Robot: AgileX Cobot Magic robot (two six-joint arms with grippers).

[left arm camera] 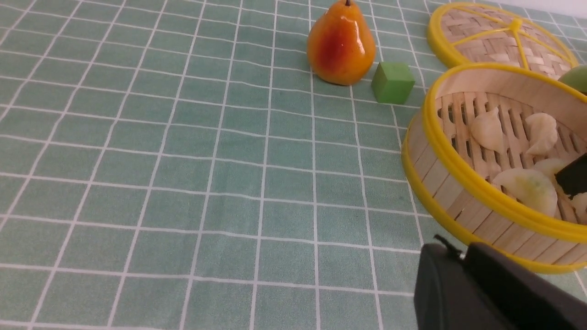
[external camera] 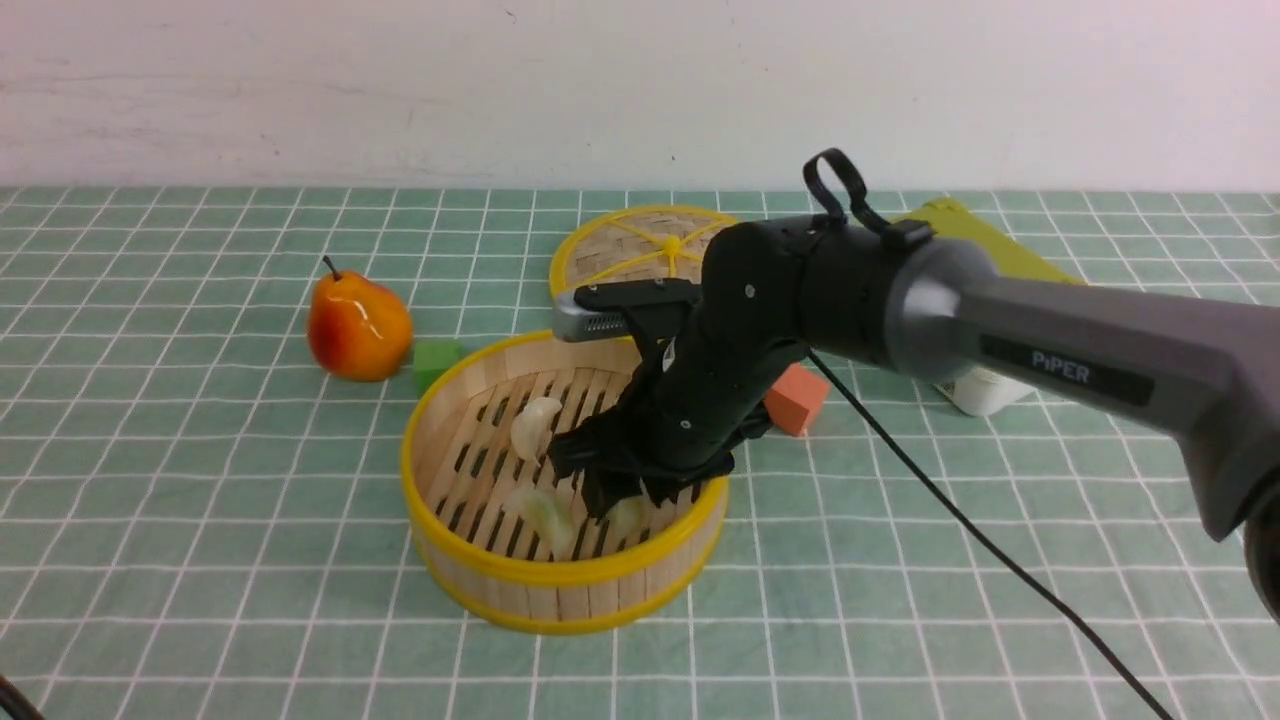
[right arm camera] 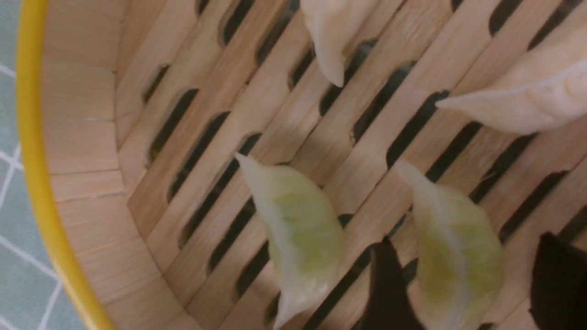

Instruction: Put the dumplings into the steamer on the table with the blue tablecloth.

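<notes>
Shows all four dumplings (right arm camera: 298,233) lying on the slatted base of the steamer (external camera: 560,600), which stands on the checked cloth (left arm camera: 183,183) of the tabletop (external camera: 200,500). Places the two white ones (right arm camera: 527,105) farther back and the two green ones nearer the front wall. Reads, by judgement, as loading essentially done, with only the arm's withdrawal left.

Depicts the right arm (external camera: 1000,330) reaching in from the right, wrist bent down over the rim, jaws inside the basket just above the slats. Presents those jaws parted, straddling one green dumpling (right arm camera: 454,256) that rests on the slats. Reveals a gap on one side of it: released, not gripped.

Catches only a dark corner of the left arm (left arm camera: 495,293), at the picture's lower edge. Cannot tell whether its jaws are clenched.
</notes>
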